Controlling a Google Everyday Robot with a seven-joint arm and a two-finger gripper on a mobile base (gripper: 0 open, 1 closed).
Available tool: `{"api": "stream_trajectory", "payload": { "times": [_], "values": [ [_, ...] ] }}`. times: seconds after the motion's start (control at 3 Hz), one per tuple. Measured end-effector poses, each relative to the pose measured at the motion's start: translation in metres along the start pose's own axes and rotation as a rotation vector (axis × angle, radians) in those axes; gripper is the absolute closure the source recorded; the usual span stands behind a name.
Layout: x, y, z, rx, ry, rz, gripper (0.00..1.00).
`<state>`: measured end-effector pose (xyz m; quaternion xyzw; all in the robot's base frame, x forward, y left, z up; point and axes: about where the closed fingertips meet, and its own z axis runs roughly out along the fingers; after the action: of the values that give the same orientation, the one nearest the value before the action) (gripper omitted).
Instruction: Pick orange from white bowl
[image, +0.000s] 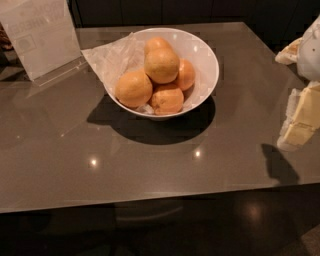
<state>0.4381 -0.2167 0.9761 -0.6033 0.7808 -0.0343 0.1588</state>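
Observation:
The white bowl (202, 52) stands at the middle back of the grey table, lined with crinkled white paper (112, 57) that spills over its left rim. Several oranges are piled in it. The orange (161, 65), large and pale yellowish-orange, sits on top of the pile. Another large one (133, 89) lies at the left, one (166, 99) at the front, a redder one (186, 75) at the right and one (156, 43) at the back. My gripper (300, 120) shows at the right edge of the view, pale yellow, well to the right of the bowl and above the table, holding nothing.
A clear plastic sign holder (42, 37) stands at the table's back left corner. The table's front edge (150, 197) runs across the lower view, with dark floor below. My arm's white housing (311, 47) fills the upper right edge.

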Motion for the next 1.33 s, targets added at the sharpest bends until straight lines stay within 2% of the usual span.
{"api": "stream_trajectory", "payload": {
  "times": [0.67, 1.0, 1.33],
  "values": [
    [-0.006, -0.003, -0.001, 0.007, -0.024, -0.006, 0.00],
    [-0.034, -0.017, 0.007, -0.021, -0.105, -0.055, 0.00],
    [-0.076, -0.034, 0.016, -0.057, -0.203, -0.130, 0.00]
  ]
}}
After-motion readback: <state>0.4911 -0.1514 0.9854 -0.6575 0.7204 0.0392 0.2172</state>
